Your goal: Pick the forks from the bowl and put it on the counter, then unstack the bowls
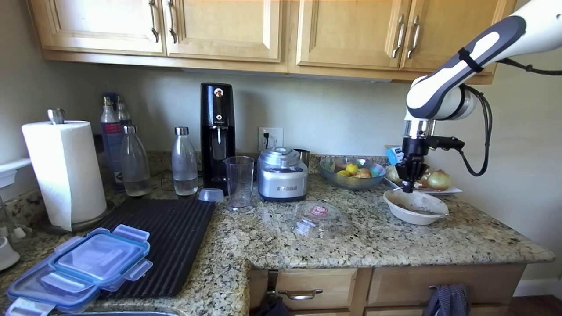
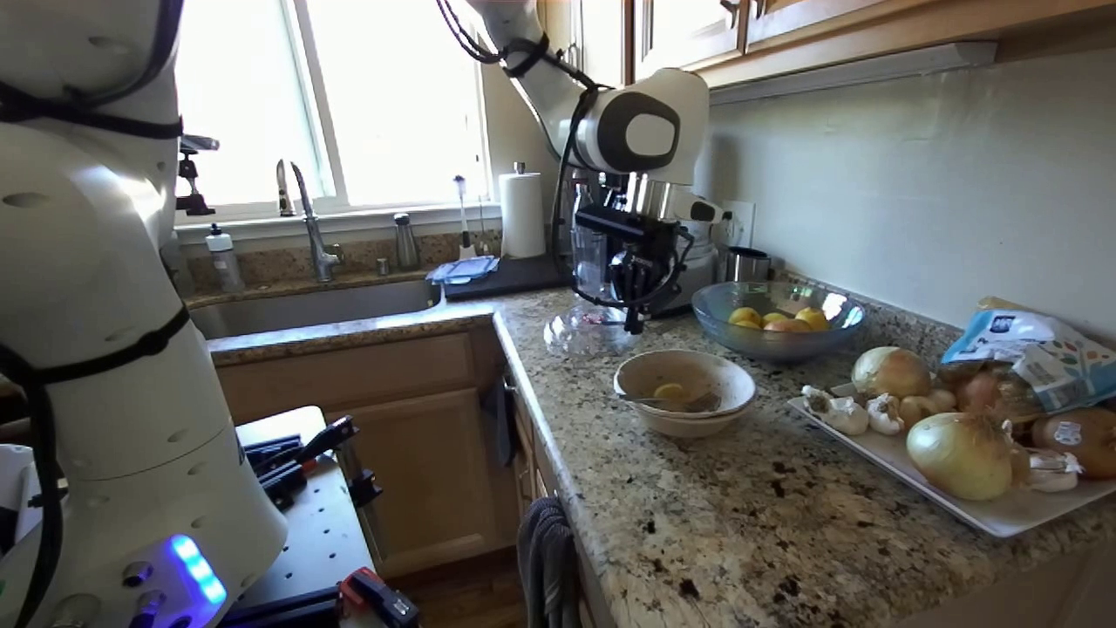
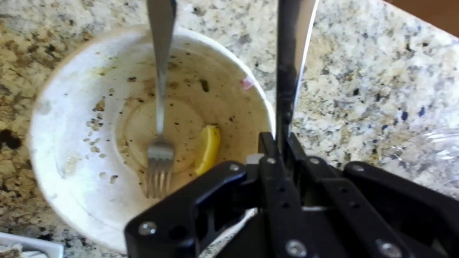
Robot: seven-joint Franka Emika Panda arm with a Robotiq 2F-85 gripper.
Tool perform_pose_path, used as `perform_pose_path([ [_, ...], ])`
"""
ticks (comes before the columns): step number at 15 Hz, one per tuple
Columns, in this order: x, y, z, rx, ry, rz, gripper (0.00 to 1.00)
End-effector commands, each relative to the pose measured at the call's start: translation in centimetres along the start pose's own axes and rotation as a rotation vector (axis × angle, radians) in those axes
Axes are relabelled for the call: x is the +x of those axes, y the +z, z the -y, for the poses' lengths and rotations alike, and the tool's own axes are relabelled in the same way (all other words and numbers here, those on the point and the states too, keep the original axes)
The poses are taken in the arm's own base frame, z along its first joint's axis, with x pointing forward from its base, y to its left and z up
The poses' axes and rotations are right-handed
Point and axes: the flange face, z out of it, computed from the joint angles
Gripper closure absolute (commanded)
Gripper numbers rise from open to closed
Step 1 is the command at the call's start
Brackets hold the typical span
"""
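Fork (image 3: 160,154) and lemon wedge (image 3: 208,148) lie in the upper of two stacked bowls (image 2: 711,377) on the counter (image 2: 741,532), the fork's handle crossing the rim. Near the rim, the gripper (image 3: 281,141) pinches a second metal utensil (image 3: 289,46), its far end hidden.

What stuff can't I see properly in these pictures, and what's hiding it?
Metal utensil: wrist view; the gripper hides one end, the top edge cuts off the other, so I can't tell if it's a fork.
Inside of the lower bowl: an exterior view; the upper bowl covers it.
Writing on the pink label: an exterior view; too small to read.
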Motion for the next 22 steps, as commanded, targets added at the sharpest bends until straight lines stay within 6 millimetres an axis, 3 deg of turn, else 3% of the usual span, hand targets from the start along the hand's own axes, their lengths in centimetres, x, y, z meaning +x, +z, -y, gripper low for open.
perform_pose_path([
  [1,-0.7,-0.2,4.5,0.051,0.022,-0.038,0.93],
  [5,0.6,1.1,9.0,0.069,0.054,-0.126,0.93],
  [8,1.8,3.0,10.7,0.048,0.08,-0.193,0.93],
  [16,4.2,10.8,10.4,-0.033,0.137,-0.268,0.93],
  [19,4.8,12.0,10.6,-0.041,0.153,-0.277,0.93],
  [21,4.7,11.7,10.9,-0.039,0.152,-0.278,0.92],
  [22,4.4,10.8,11.1,-0.048,0.145,-0.281,0.66],
])
